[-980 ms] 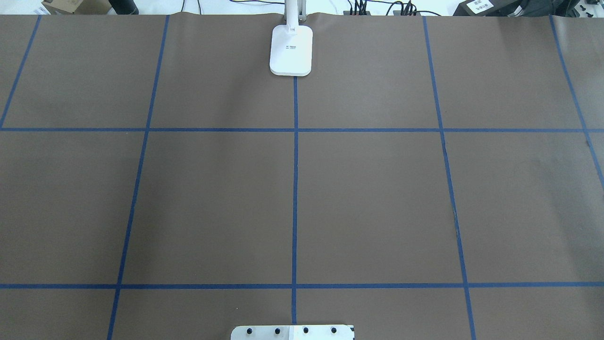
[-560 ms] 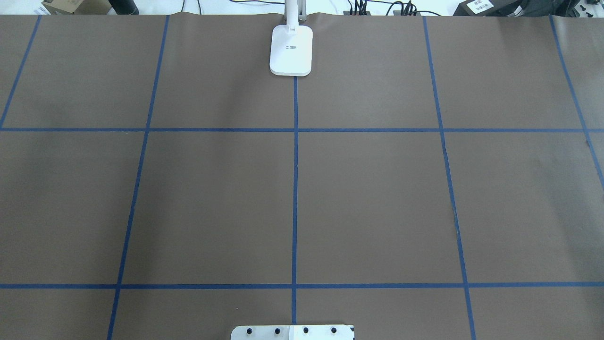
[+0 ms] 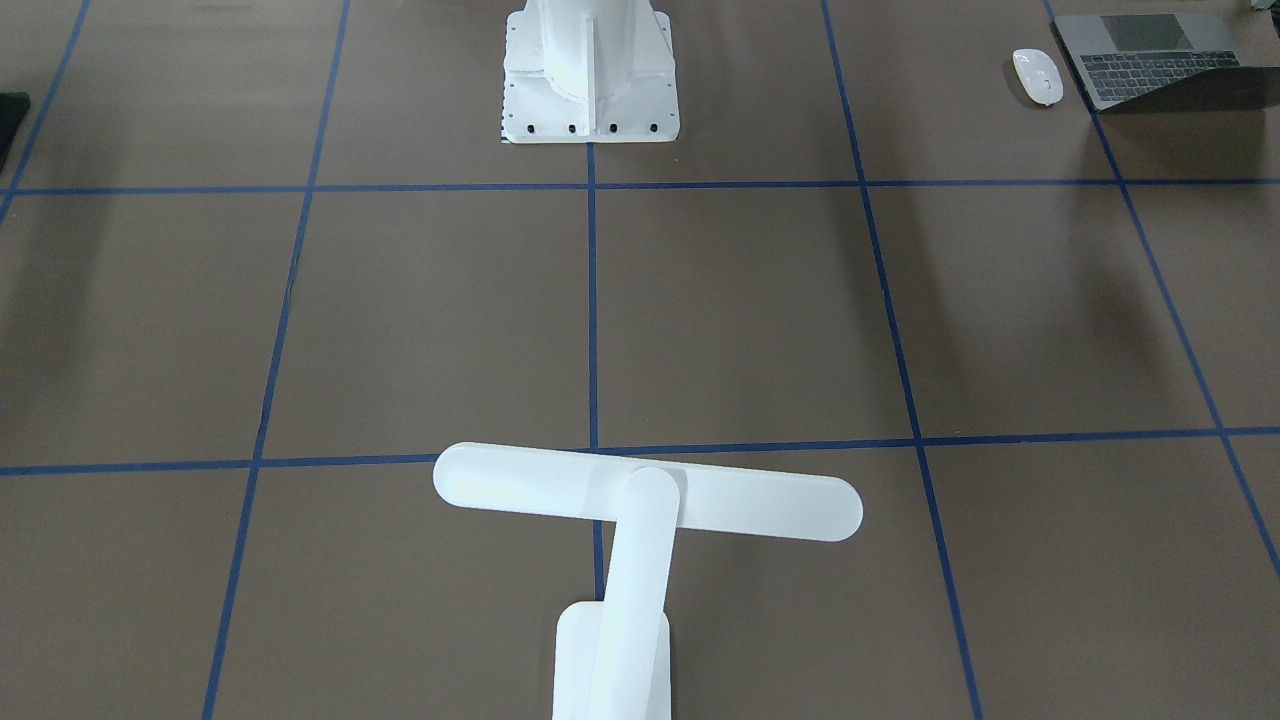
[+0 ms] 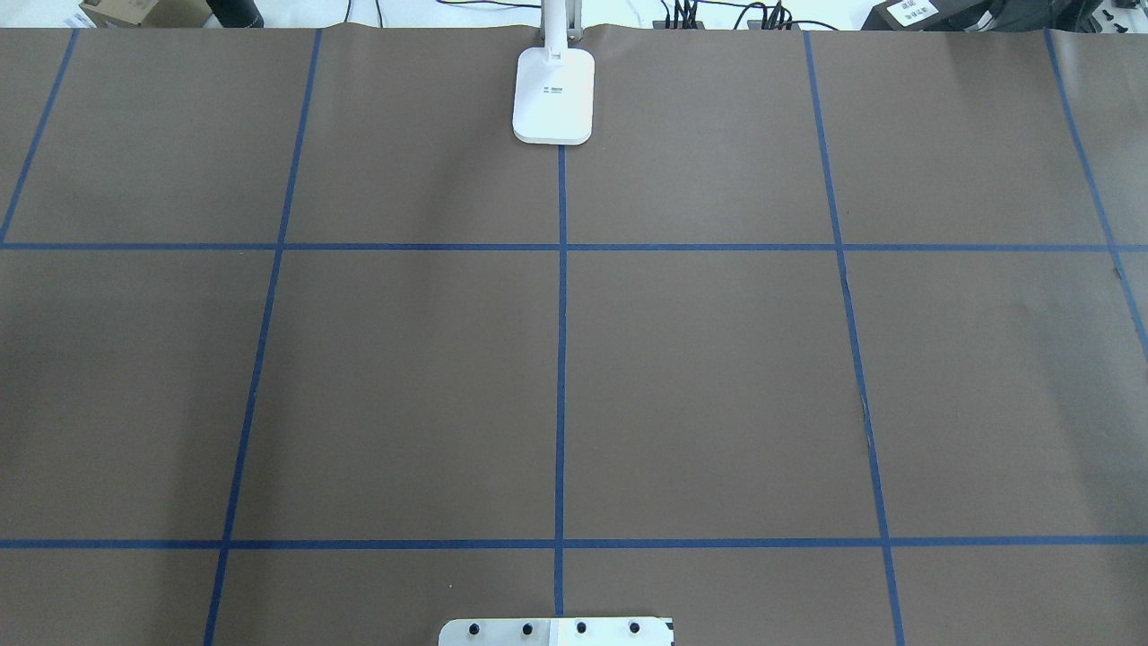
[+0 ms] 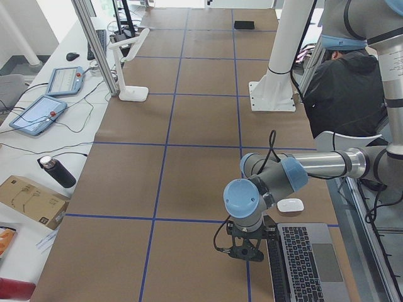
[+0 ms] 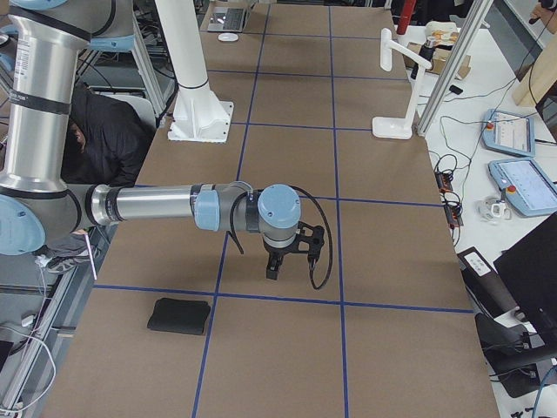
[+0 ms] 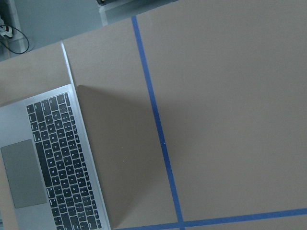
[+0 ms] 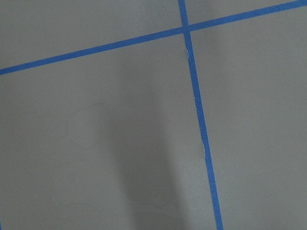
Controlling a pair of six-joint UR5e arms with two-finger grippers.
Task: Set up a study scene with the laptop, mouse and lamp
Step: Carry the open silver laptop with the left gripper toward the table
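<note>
The laptop (image 3: 1140,60), slim grey with black keys, lies open at the near corner of the worktop (image 4: 717,386) on the robot's left. Its trackpad is toward the robot and its screen on the far side. The glossy white mouse (image 3: 1037,76) sits just beside it, long axis near to far. The white lamp (image 3: 640,495) stands mid far edge, bar head crosswise. The left claw (image 5: 245,250) hangs by the laptop's screen and the right claw (image 6: 275,268) over the other end. The right one is open; I cannot tell whether the left is open or closed.

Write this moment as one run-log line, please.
laptop: open | mouse: beside laptop | lamp: upright, far edge | left gripper: by laptop, state unclear | right gripper: over table, open
</note>
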